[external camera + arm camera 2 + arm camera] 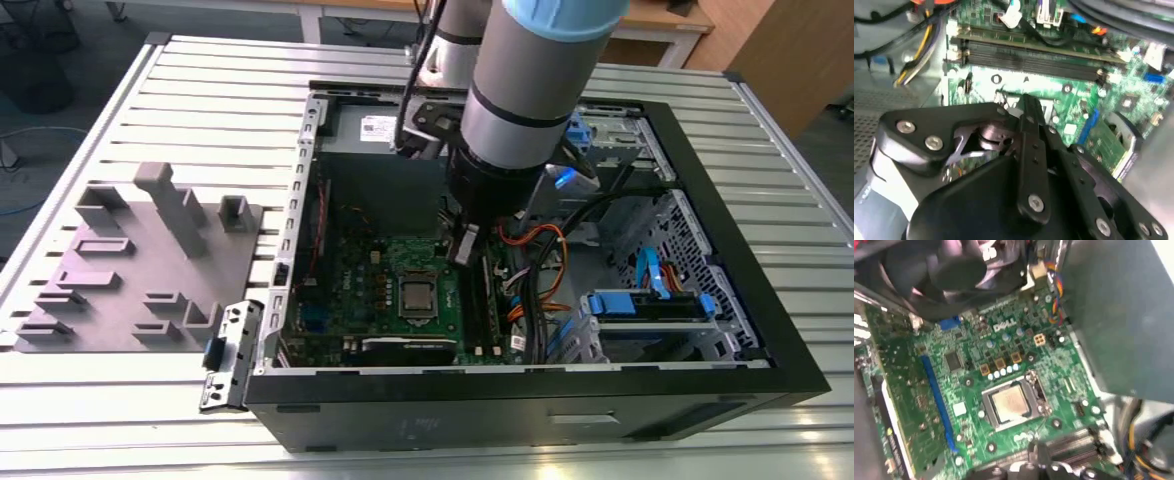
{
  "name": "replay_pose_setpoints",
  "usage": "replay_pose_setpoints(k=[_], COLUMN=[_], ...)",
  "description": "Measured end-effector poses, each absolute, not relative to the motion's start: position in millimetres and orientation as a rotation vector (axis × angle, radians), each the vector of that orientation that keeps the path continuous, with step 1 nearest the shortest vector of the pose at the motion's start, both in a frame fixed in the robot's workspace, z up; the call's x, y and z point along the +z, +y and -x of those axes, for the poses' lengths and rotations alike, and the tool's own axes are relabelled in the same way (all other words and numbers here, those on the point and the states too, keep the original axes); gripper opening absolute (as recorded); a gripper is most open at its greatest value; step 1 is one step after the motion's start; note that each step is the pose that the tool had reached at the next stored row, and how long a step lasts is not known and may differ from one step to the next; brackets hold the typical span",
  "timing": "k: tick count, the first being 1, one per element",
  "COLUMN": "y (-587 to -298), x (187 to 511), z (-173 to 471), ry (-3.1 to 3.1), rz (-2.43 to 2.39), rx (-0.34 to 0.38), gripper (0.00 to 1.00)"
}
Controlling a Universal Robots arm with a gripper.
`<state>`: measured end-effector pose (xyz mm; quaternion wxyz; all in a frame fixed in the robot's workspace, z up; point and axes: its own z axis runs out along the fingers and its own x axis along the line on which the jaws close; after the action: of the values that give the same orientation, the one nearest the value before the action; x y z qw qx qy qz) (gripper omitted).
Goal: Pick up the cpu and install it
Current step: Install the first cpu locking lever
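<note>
The flat square silver-topped cpu (1012, 403) lay seated in the metal-framed socket (1040, 390) on the green motherboard (367, 275). The black gripper (463, 243) hovered above, offset toward the memory slots (1024, 54); its jaws were closed.

The exterior view looks down from high at an angle on the open computer case (534, 250), the tray (134, 270) toward nine o'clock. Both wrist views sit close above the motherboard (974, 385) — the second looks past the gripper (1026, 107) — and all three share that board.
</note>
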<state>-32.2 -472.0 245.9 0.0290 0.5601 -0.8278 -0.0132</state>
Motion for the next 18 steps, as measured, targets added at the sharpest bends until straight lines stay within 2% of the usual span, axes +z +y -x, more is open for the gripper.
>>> replay_pose_setpoints(k=[1, 3, 18], y=[-472, -472, -470], x=[264, 273, 272], z=[32, 32, 32], ry=[-2.554, -2.554, -2.553], rz=[-1.727, -1.727, -1.726], rx=[-0.041, -0.041, -0.035], gripper=[0.11, 0.11, 0.11])
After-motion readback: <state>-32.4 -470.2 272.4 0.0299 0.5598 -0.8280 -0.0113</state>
